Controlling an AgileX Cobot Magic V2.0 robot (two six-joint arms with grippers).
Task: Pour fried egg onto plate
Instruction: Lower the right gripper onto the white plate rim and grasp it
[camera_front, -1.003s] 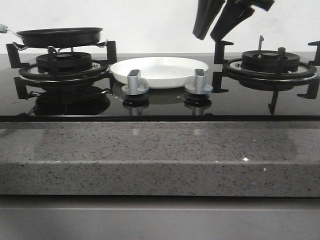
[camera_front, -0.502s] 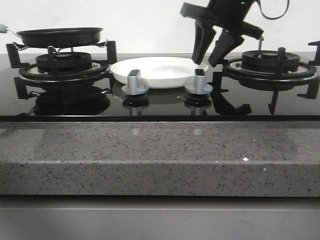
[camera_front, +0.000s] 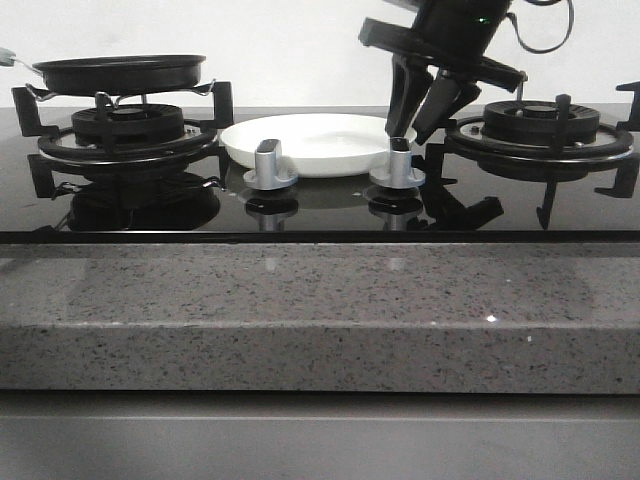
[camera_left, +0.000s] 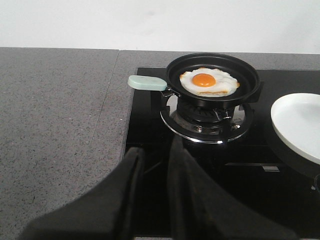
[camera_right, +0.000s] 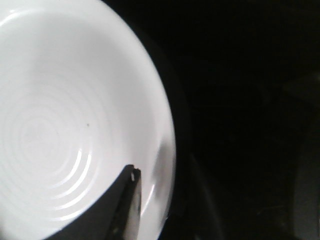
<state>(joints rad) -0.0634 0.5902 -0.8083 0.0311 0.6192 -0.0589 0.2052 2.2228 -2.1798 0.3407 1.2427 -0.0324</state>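
On the left burner, the fried egg is sitting in the black pan, not yet poured. The left tool is hanging well short of the pan's handle, nearly closed and empty. At centre, the right tool is angling down over the plate rim, spread open, empty; next it seems to need closing on that rim.
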